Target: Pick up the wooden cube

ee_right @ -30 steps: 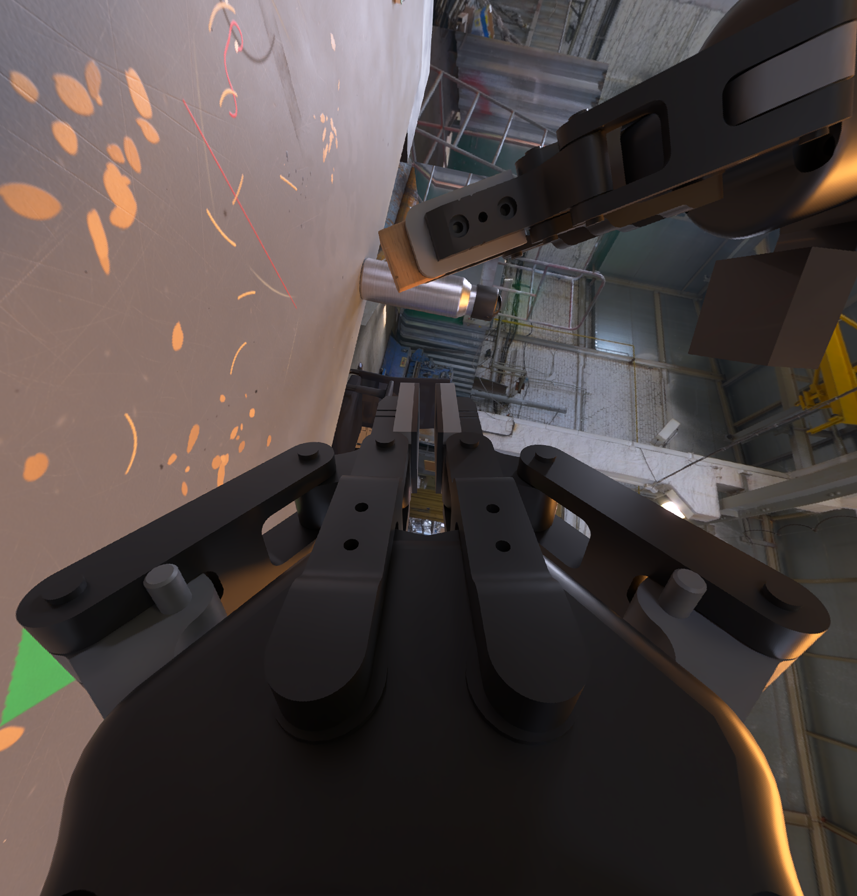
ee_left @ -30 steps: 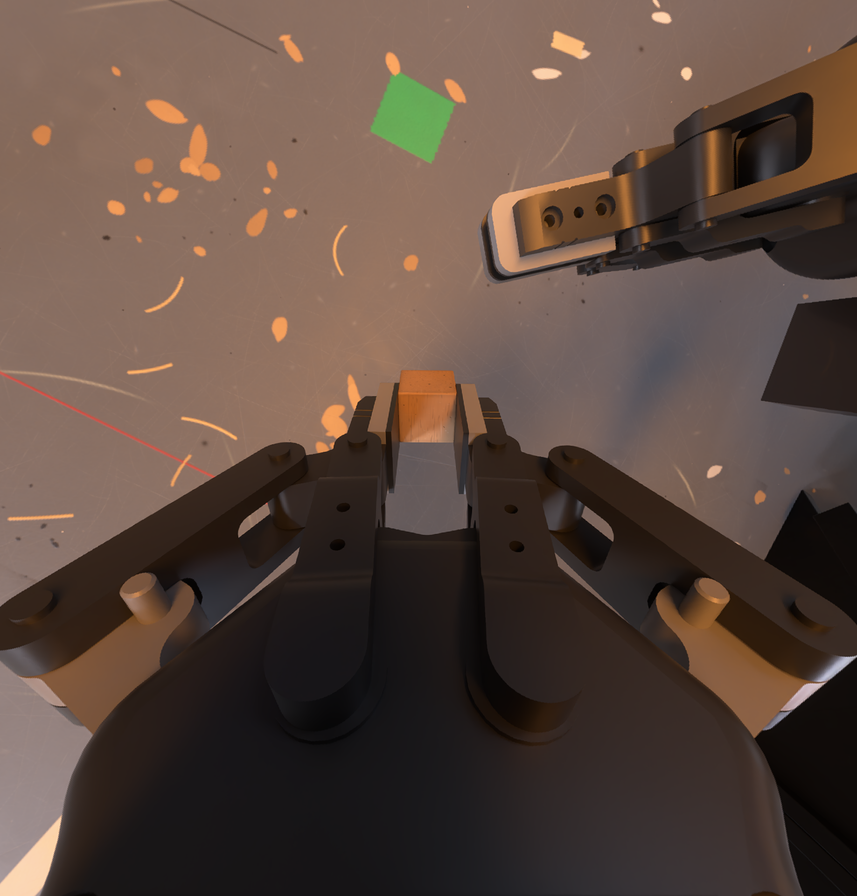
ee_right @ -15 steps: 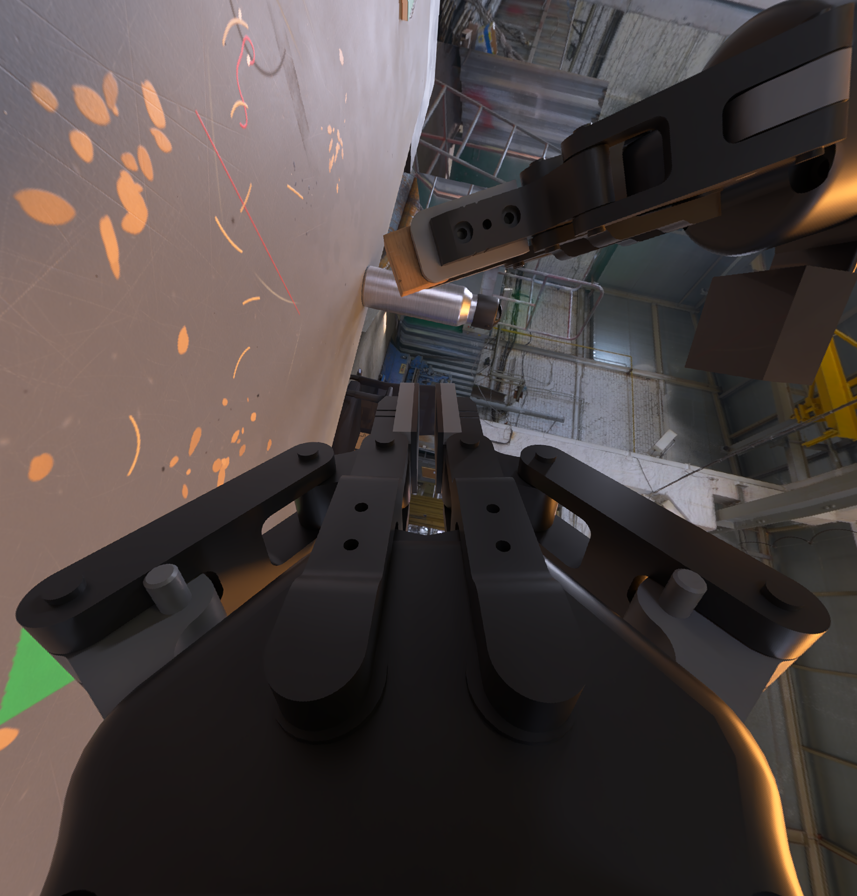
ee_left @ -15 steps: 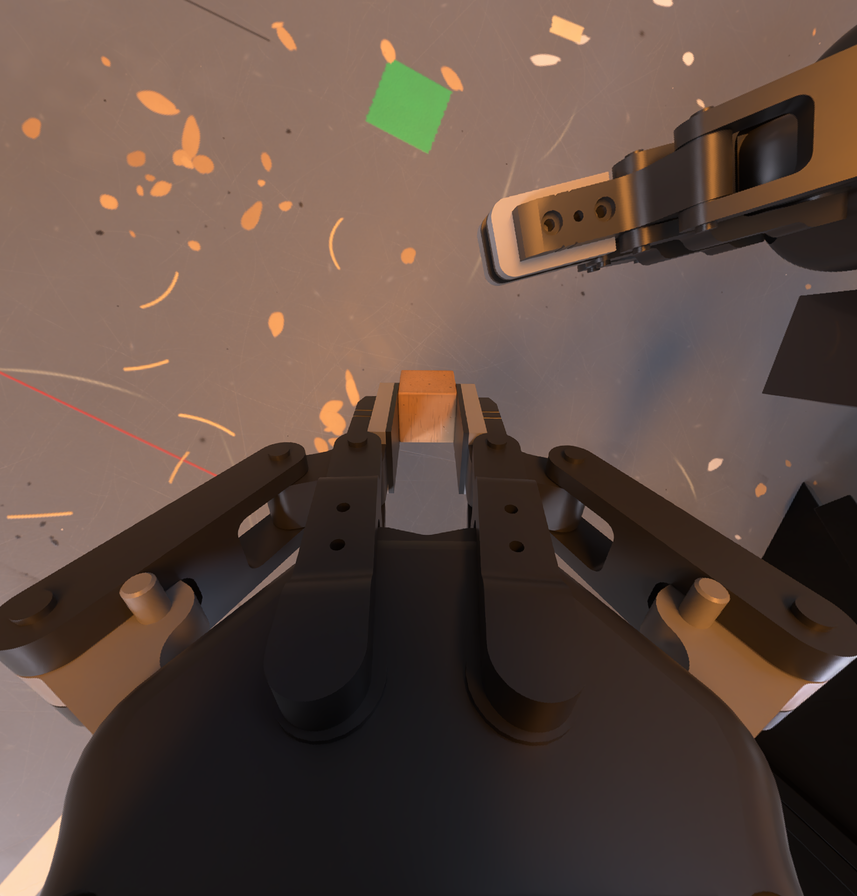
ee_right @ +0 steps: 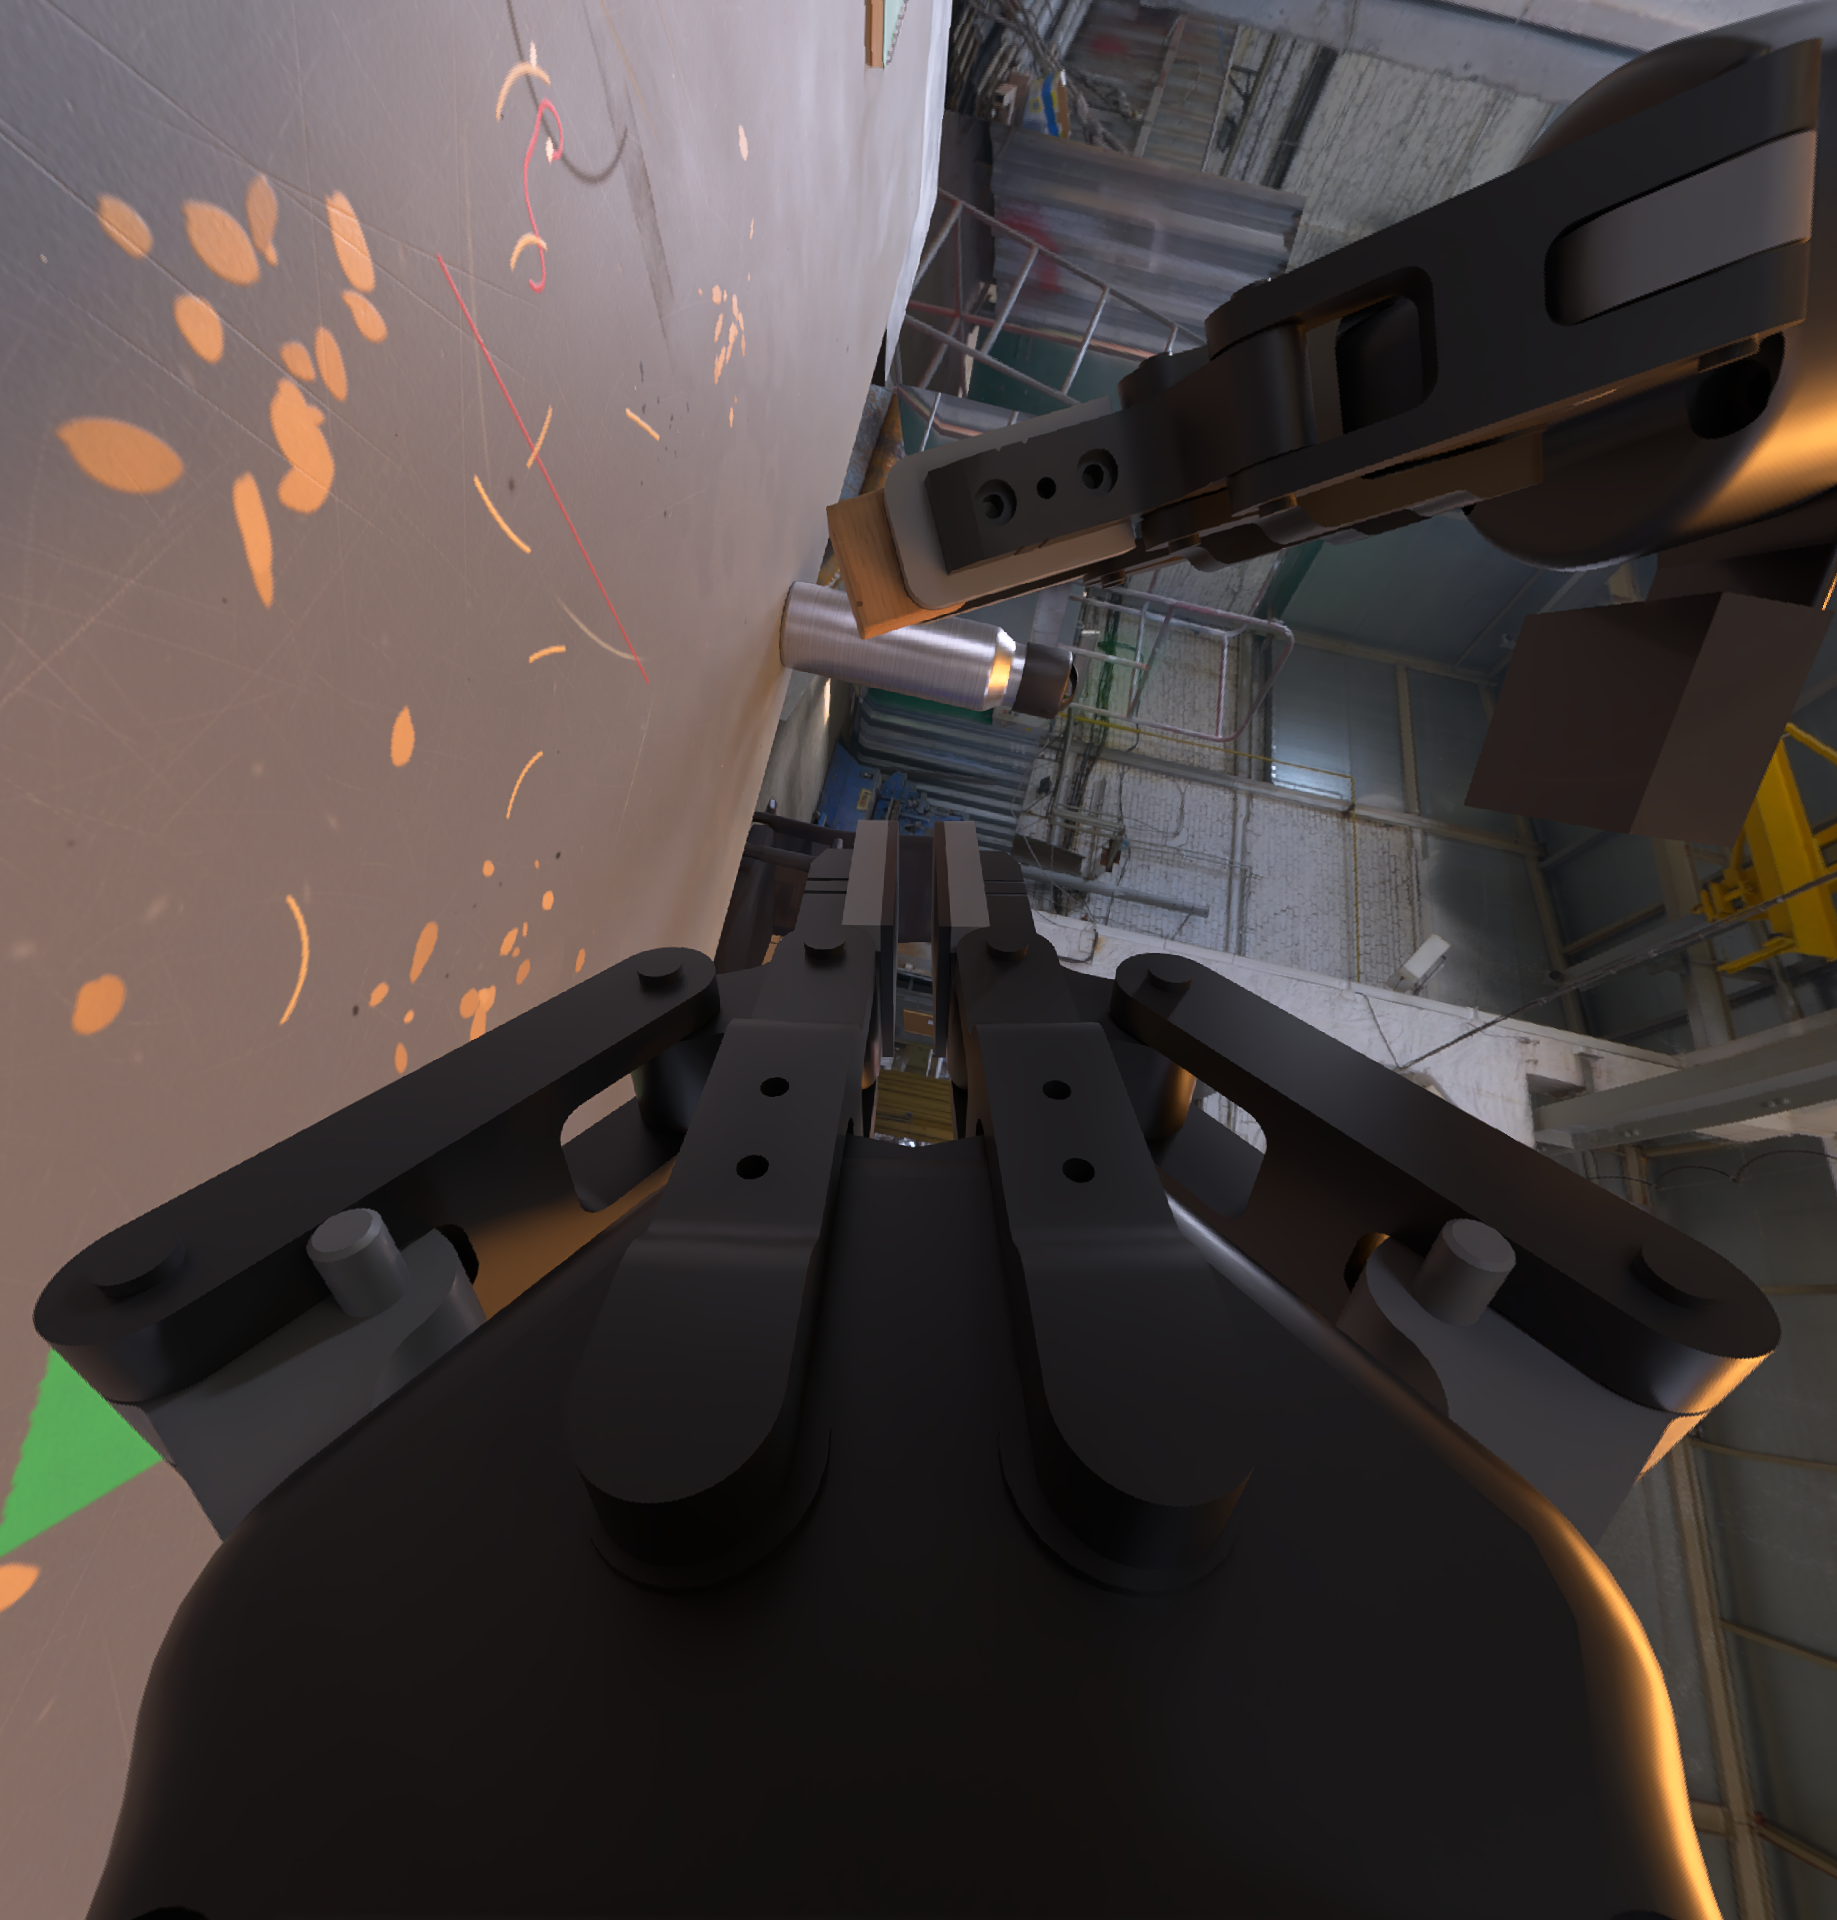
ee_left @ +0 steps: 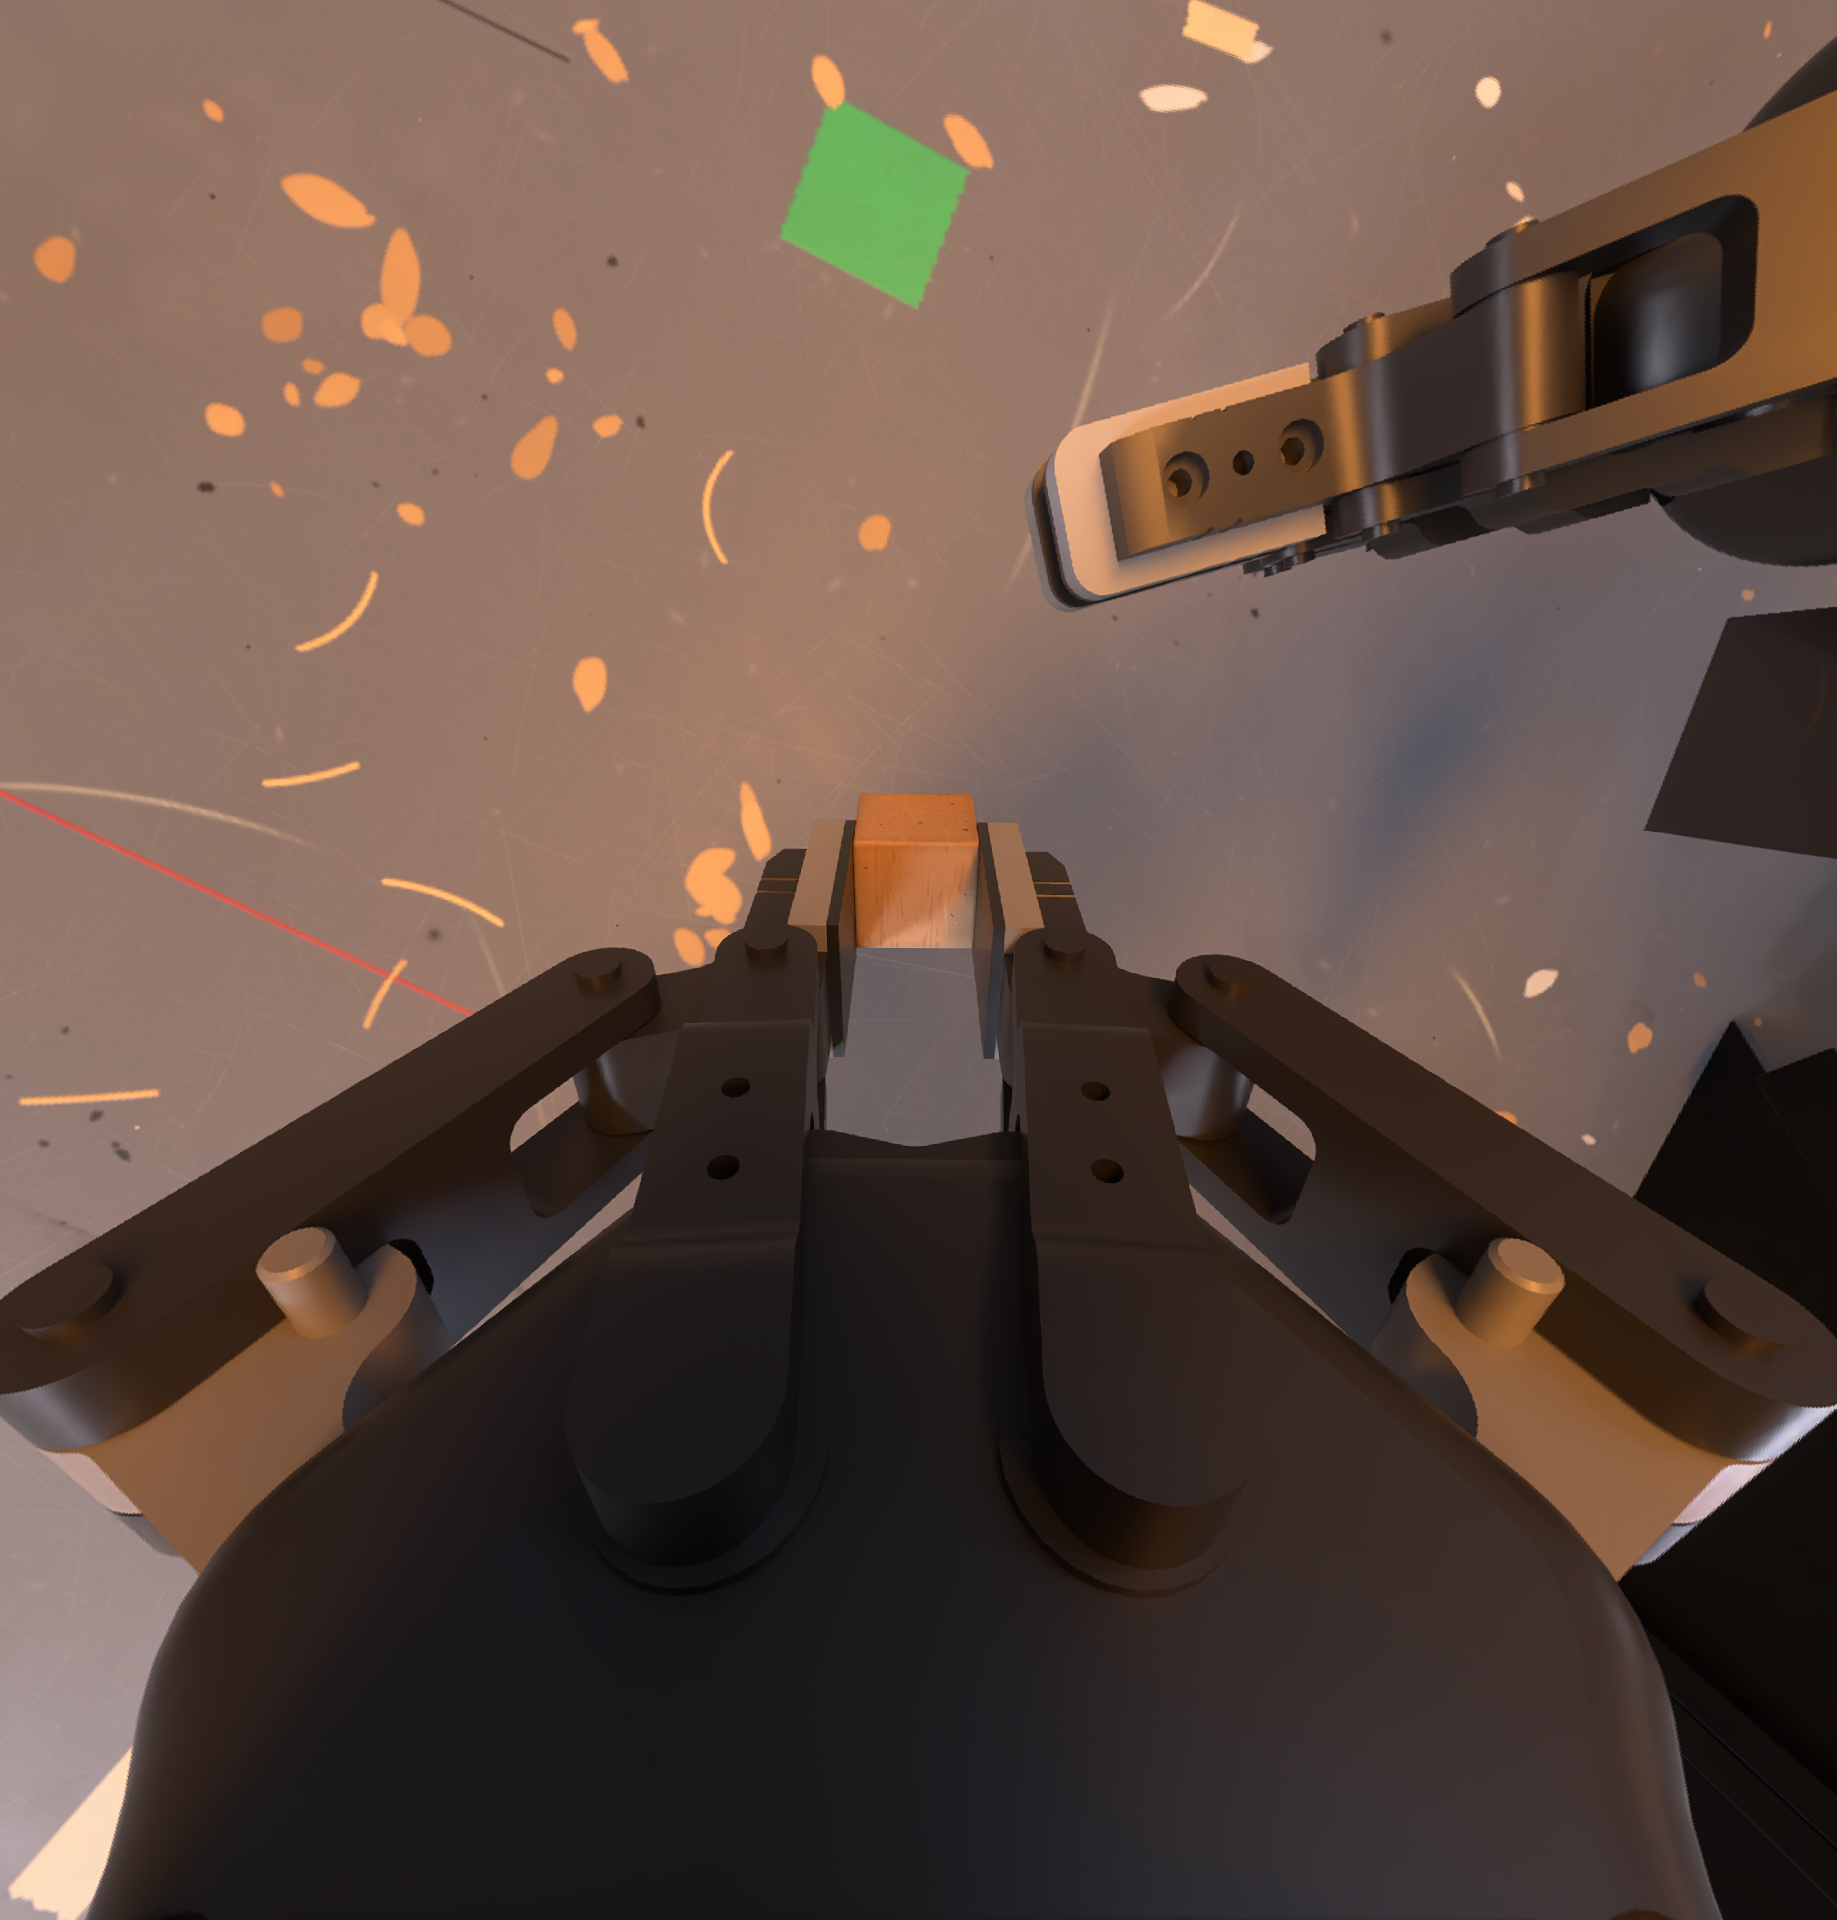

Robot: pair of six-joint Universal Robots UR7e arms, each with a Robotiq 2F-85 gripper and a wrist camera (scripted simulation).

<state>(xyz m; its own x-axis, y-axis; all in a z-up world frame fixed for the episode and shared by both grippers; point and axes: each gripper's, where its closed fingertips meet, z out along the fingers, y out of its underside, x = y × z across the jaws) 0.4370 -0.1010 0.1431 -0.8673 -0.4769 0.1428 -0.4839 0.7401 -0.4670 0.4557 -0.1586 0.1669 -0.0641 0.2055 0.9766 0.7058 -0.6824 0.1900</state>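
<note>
Left wrist view puts the wooden cube (ee_left: pixel 912 873) squarely between my left fingertips, pressed on two opposite faces, so my left jaws (ee_left: pixel 914 883) are clamped on it at about the cube's own width. I hold it out at the very ends of the pads, I judge because that is where flat meets flat and the block cannot twist. From the right wrist view the same cube (ee_right: pixel 864 566) shows as a wooden corner poking past my left finger, with a gap between it and the table (ee_right: pixel 270 727), so it appears to be off the surface and the pick looks essentially made. Beyond it a silver cylinder (ee_right: pixel 914 655) stands on the table near its edge, well clear of my grip. A green square (ee_left: pixel 874 203) lies flat on the speckled table farther ahead, apart from everything I hold. My right jaws (ee_right: pixel 915 883) are drawn in to a narrow slit with nothing in it, kept off to the side, presumably so they stay out of the lift.
</note>
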